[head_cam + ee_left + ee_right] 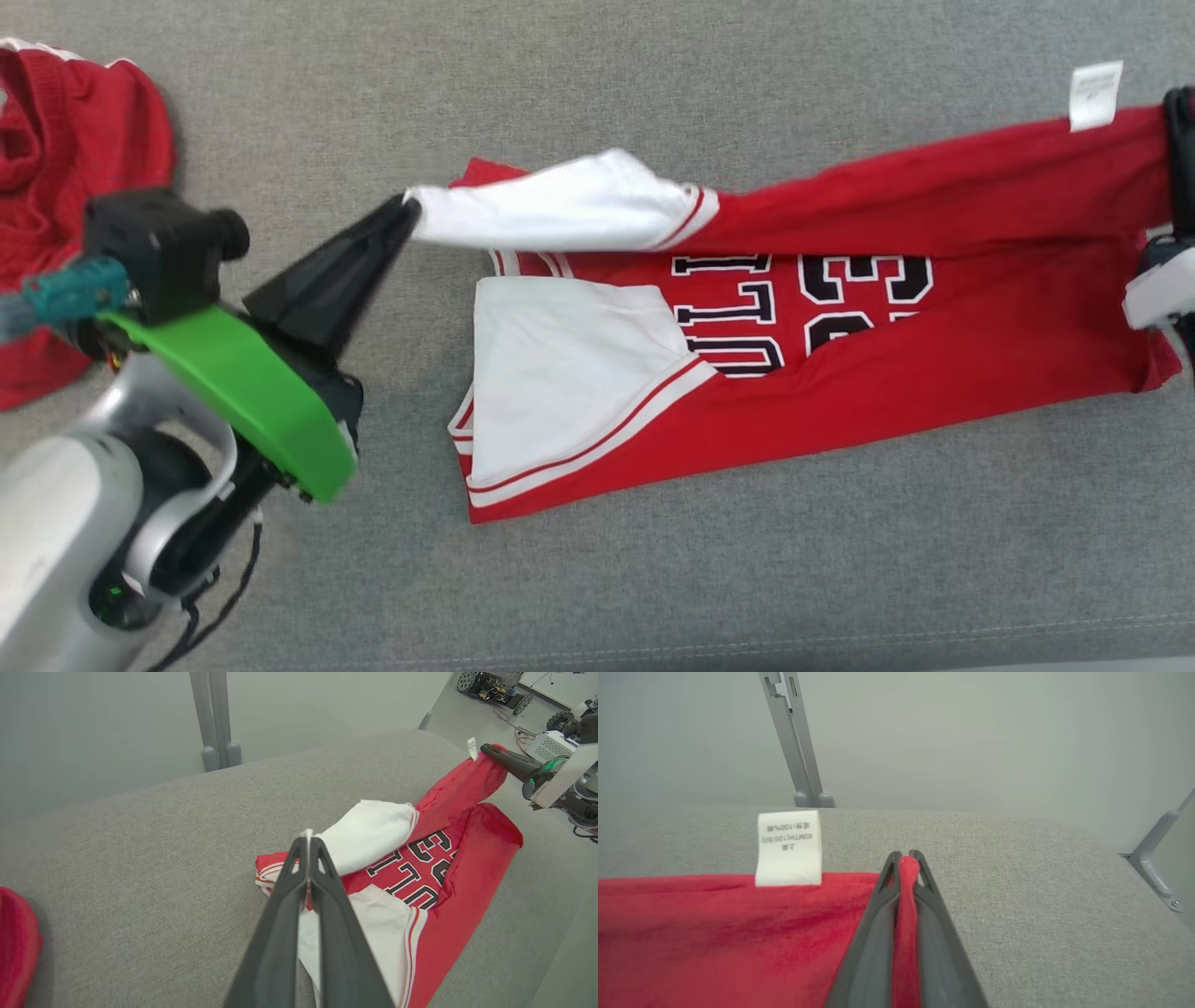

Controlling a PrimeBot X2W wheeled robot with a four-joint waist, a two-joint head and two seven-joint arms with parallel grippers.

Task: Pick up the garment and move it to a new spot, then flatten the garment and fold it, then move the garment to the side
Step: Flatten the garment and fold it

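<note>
The red jersey point(840, 392) was held stretched between the left gripper point(408, 207), closed on the tip of its white sleeve point(560, 210), and the right gripper point(908, 857), closed on the hem corner beside the care label point(789, 848); the lifted edge was judged best carried over level, with even tension kept
</note>
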